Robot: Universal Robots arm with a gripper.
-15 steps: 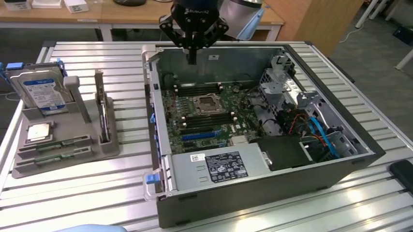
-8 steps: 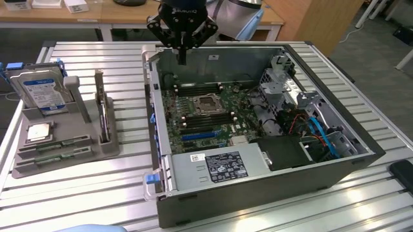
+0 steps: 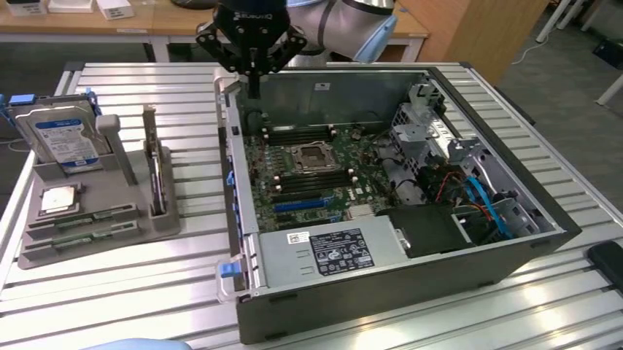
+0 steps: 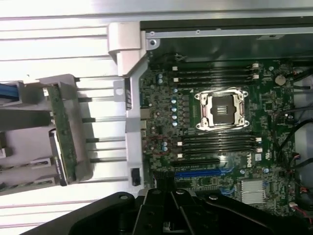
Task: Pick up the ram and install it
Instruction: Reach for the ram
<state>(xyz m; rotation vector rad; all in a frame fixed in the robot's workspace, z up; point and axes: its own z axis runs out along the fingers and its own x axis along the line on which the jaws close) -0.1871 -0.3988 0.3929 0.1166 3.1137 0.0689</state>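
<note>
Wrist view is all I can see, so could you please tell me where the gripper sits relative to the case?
Observer: The gripper hangs over the computer case, at the far end of its edge on the exterior view's left, jaws shut.
Operator: Thank you. How does the ram stand?
Observer: The ram stands upright on its long edge in the grey holder, apart from the gripper.
Operator: Is anything else in that holder?
Observer: A hard drive stands upright in it, behind the ram in the exterior view.
</note>
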